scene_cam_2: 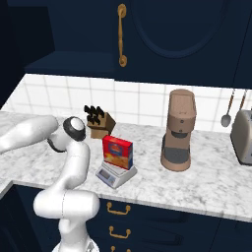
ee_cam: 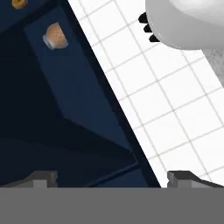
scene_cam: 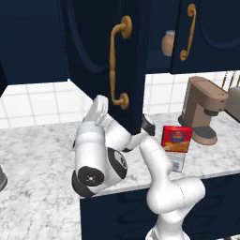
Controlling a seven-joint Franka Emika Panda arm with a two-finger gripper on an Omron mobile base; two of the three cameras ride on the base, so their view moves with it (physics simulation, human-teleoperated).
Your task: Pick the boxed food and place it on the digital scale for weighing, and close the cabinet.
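- Pincer (ee_cam: 112,179) spread wide with nothing between its tips, pointed up at the underside of the cabinet (ee_cam: 65,109) and the white tiled wall (ee_cam: 175,109).
- Seen along the hand: small tan jar (ee_cam: 55,36) on the cabinet's inner shelf, far off at the upper left.
- Boxed food (scene_cam_2: 117,152) upright on the digital scale (scene_cam_2: 116,174), red front facing out, on the marble counter (scene_cam_2: 197,182) near its front edge.
- Same box (scene_cam: 176,138) in the left base view, just right of the robot's folded white arm (scene_cam: 117,154), apart from it.
- Cabinet door (scene_cam: 105,61) hanging open over the counter, its long curved brass handle (scene_cam: 118,65) facing the camera; arm's forward part tucked under the door's lower edge.
- Second door with its own brass handle (scene_cam: 188,33) further right, the tan jar (scene_cam: 168,43) visible in the gap between the two.
- Brown coffee machine (scene_cam_2: 178,130) standing right of the scale, well apart from it.
- Wooden knife block (scene_cam_2: 100,123) with dark handles behind the scale, against the tiled wall.
- Silver toaster (scene_cam_2: 243,135) at the far right edge, ladle (scene_cam_2: 227,115) hanging on the wall beside it.
- Navy drawers with brass pulls (scene_cam_2: 118,209) below the counter front.
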